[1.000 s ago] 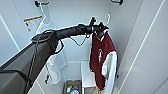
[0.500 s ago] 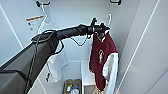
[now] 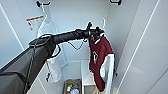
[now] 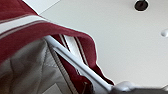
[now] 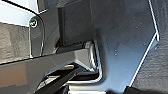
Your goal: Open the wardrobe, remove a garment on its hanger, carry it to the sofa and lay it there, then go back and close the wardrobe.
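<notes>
Two garments hang inside the open wardrobe (image 3: pixel 140 30), and mine is the maroon jacket (image 3: pixel 98 62) with white sleeves, on the side toward the right wall. I have the left arm reaching in from the picture's left, with the left gripper (image 3: pixel 96 33) up at the jacket's collar, where the white hanger (image 4: pixel 75 62) sits. From the head view I judge the jaws are clamped on the hanger near its hook, since the jacket droops straight down from that point; the left wrist view shows the hanger's bar running under the collar right up against the gripper, which fits. I cannot tell whether the hook rests on any rail.

The white shirt (image 3: pixel 48 30) hangs from a dark hook near the back wall, well apart from the jacket, so I see little risk of snagging it. Tighter is the right side: the jacket's sleeve hangs near the wardrobe's inner wall and just above a white shelf (image 3: pixel 86 75), with a basket of small things (image 3: pixel 72 87) on the floor beside it. Open room lies toward me, so pulling out straight looks safest.

The right gripper's jaws I cannot tell
</notes>
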`<state>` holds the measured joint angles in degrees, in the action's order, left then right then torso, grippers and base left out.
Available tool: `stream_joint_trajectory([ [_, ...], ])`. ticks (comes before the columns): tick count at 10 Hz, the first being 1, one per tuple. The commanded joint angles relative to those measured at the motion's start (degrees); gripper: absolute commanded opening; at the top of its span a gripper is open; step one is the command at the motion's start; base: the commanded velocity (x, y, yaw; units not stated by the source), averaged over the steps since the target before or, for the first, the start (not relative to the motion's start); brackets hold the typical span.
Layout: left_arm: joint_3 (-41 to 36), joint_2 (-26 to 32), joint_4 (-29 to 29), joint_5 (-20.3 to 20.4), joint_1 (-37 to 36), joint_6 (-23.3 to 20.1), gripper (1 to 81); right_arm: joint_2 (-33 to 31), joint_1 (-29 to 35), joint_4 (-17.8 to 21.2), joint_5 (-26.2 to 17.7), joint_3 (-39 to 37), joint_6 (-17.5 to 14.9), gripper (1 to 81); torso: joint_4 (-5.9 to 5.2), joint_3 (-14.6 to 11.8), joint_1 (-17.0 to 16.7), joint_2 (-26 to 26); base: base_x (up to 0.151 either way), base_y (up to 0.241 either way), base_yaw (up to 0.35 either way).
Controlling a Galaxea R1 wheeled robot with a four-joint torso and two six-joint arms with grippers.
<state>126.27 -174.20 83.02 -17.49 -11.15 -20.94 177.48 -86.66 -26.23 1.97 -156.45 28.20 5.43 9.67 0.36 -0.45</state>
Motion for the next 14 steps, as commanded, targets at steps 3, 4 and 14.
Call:
stream_joint_trajectory([
  [3, -0.41, 1.13, 15.4, -3.31, -11.74, 0.2, 1.0, 0.79, 1.44, -0.66, -2.86, 0.72, -0.25, 81.1, 0.0, 0.0, -0.02, 0.0, 0.0, 0.0, 0.0],
  [4, -1.28, 1.66, 16.91, -5.0, -11.82, 0.11, 1.0, 0.79, 1.44, -0.66, -2.85, 0.72, -0.25, 81.1, 0.0, 0.0, -0.02, 0.0, 0.0, 0.0, 0.0],
  [14, -35.11, 12.38, 17.18, 12.29, -9.46, -11.14, 1.0, 1.06, 1.62, -0.66, -2.94, 0.72, -0.34, 81.1, 0.0, 0.0, 0.0, 0.0, 0.0, 0.0, 0.0],
])
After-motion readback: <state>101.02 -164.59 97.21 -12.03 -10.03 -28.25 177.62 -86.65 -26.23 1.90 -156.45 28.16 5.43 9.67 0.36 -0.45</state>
